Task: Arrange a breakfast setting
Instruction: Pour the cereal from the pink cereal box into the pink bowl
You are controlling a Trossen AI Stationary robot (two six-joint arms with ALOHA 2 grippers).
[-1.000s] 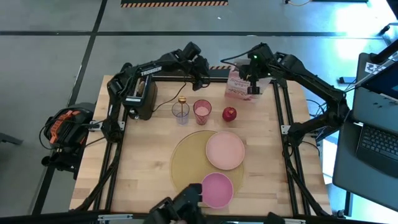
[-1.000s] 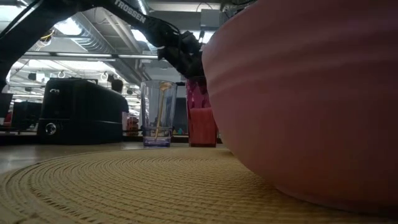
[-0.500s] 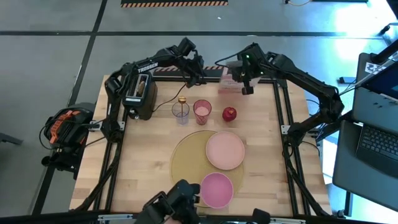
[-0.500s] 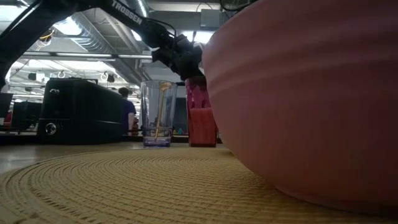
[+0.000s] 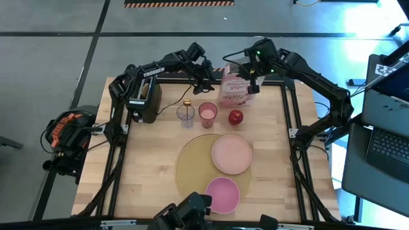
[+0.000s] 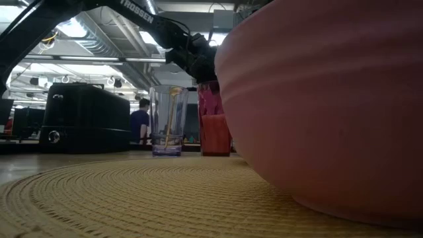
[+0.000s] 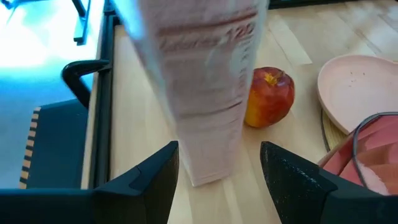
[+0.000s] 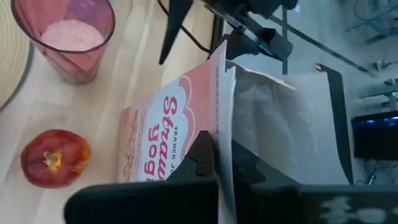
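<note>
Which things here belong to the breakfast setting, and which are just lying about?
Setting: placemat, plate, bowl, spoon, apple, cereal box held by right gripper.
Lying about: toaster, clear glass, pink cup.

One placemat (image 5: 195, 166), plate (image 5: 231, 154), bowl (image 5: 222, 195), apple (image 5: 236, 117), spoon (image 5: 187, 103) — two glasses (image 5: 208, 114), one cereal box (image 5: 232, 91), toaster (image 5: 144, 100).

My right gripper (image 5: 250, 82), upper centre of the high view, jaws clamped; left gripper (image 5: 209, 82) beside it, jaws parted.
</note>
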